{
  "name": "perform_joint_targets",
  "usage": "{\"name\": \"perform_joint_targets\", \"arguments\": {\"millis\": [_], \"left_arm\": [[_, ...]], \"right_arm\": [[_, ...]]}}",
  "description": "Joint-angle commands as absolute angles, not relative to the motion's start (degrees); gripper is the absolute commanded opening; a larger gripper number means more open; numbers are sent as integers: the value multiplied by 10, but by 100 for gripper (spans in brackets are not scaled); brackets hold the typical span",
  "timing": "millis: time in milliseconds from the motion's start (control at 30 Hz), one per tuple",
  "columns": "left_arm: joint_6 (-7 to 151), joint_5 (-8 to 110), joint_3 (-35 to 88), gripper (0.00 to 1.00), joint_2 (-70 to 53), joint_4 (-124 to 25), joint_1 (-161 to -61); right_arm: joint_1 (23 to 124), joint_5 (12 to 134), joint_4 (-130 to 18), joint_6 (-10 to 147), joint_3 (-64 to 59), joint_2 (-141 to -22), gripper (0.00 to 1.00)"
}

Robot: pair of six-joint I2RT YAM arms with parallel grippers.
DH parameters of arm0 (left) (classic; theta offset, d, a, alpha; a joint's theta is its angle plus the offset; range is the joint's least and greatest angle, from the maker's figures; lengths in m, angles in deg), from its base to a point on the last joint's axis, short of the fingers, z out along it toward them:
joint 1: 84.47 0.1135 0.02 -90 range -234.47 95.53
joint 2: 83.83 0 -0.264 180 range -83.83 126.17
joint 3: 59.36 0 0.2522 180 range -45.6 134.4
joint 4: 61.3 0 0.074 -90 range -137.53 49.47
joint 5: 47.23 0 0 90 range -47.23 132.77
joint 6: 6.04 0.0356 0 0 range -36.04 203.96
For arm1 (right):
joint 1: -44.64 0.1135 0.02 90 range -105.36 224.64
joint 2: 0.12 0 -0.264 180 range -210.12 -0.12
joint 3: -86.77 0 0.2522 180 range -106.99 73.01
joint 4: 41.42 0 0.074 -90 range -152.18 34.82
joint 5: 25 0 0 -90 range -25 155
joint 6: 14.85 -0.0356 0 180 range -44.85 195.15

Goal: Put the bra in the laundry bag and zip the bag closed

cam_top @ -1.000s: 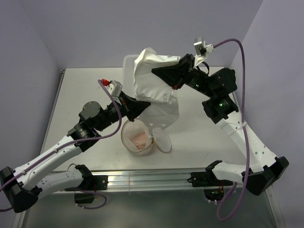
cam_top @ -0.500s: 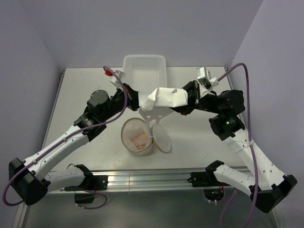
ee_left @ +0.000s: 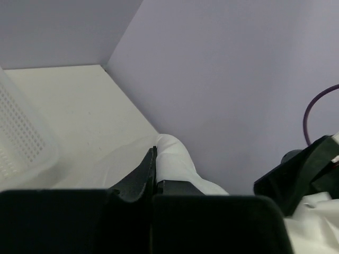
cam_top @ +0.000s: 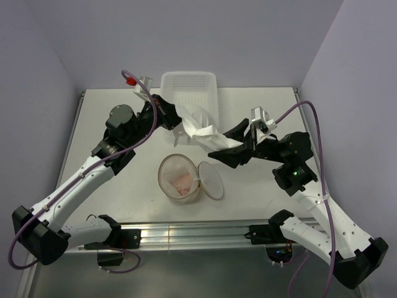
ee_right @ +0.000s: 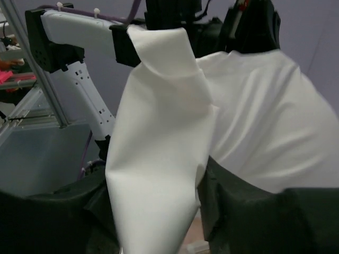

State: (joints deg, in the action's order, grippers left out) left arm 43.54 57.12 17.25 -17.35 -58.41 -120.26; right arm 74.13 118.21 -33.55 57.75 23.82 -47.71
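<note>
The white bra (cam_top: 208,133) hangs in the air between both arms, just behind the laundry bag (cam_top: 169,184). My left gripper (cam_top: 180,118) is shut on the bra's upper left end; in the left wrist view its fingers (ee_left: 143,172) pinch the white fabric (ee_left: 177,161). My right gripper (cam_top: 224,144) is open at the lower right end. In the right wrist view its jaws stand wide apart, and a fold of the bra (ee_right: 159,148) drapes loosely between them. The peach mesh bag stands upright and unzipped, its round lid (cam_top: 212,181) flopped to the right.
A white perforated basket (cam_top: 189,87) sits at the back edge of the table, right behind the left gripper. Purple walls close in the back and both sides. The left arm's purple cable (cam_top: 133,93) loops above its wrist.
The bra has gone from a tall spread high above the table to a loose, twisted strand in the air behind the bag. The right gripper has opened and moved toward the bag. The left gripper moved back-left.
</note>
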Motion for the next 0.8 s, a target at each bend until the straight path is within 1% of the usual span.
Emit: {"name": "perform_joint_targets", "arguments": {"millis": [0,33,100,267,300,333,367,400,433,467,567,667,733,767], "left_arm": [[418,582,221,0,-178,-611,-1199],[417,580,222,0,-179,-611,-1199],[419,581,231,0,-178,-604,-1199],[423,574,237,0,-179,-595,-1199],[424,570,238,0,-177,-589,-1199],[425,572,237,0,-178,-590,-1199],[422,572,231,0,-179,-596,-1199],[421,573,230,0,-179,-600,-1200],[420,574,229,0,-177,-600,-1201],[425,573,233,0,-174,-595,-1201],[434,555,233,0,-167,-576,-1200],[438,530,236,0,-164,-581,-1201],[443,521,251,0,-154,-575,-1201],[446,505,255,0,-153,-583,-1201]], "right_arm": [[743,1148,-314,561,262,-449,57],[743,1145,-314,561,269,-447,57],[743,1119,-320,560,284,-442,63],[743,1061,-330,570,306,-428,63],[742,1025,-329,570,306,-421,63],[742,1006,-341,572,302,-420,61],[742,985,-356,581,280,-421,54],[743,962,-378,593,264,-422,50],[742,923,-413,612,248,-424,48],[743,909,-422,620,219,-425,47],[743,914,-430,643,170,-427,44],[764,973,-461,662,131,-436,44],[788,986,-499,683,128,-446,45],[819,975,-513,692,136,-450,49]]}}
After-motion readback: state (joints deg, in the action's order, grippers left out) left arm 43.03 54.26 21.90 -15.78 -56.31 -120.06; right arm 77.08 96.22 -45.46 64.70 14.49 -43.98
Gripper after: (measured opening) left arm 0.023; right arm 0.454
